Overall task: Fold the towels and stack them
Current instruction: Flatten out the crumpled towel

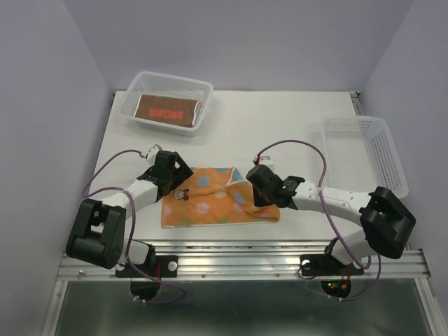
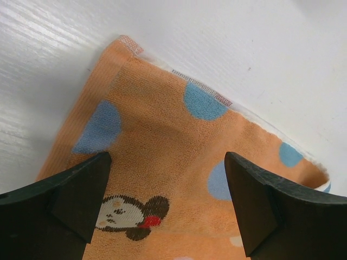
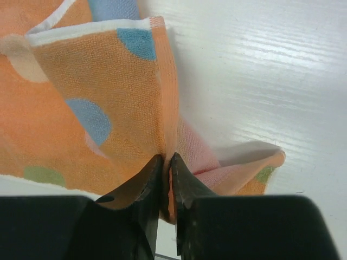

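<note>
**Orange towel nipped at its right edge, left pincer spread wide above it**

Orange terry with blue, green and pale dots: that is the towel (image 1: pixel 217 199) lying on the white table (image 1: pixel 294 119), close to the near edge and between the two arms. It is not flat. Its right part is doubled over and rumpled, and a white-edged hem runs across the fold. A small mouse face (image 1: pixel 183 194) is printed near its left side.

The right gripper (image 1: pixel 257 183) sits at the towel's right end. From its wrist camera, the two black fingers (image 3: pixel 141 189) are pressed almost together, with a raised fold of the orange cloth (image 3: pixel 97 108) caught between their tips (image 3: pixel 167 160). The cloth stands up from the table there, and a loose corner falls away to the right of it.

The left gripper (image 1: pixel 171 171) hangs over the towel's far left corner. Its fingers (image 2: pixel 70 195) are far apart, with nothing between them but the orange cloth (image 2: pixel 162 124) spread out below, the mouse face showing near the left finger. I cannot tell whether the tips touch the cloth.

Far back on the left stands a white mesh basket (image 1: pixel 203 87) with a brown-red towel (image 1: pixel 168 112) folded flat inside it. A second white basket (image 1: pixel 353 120) stands at the right edge of the table, well apart from the arms' work.
</note>
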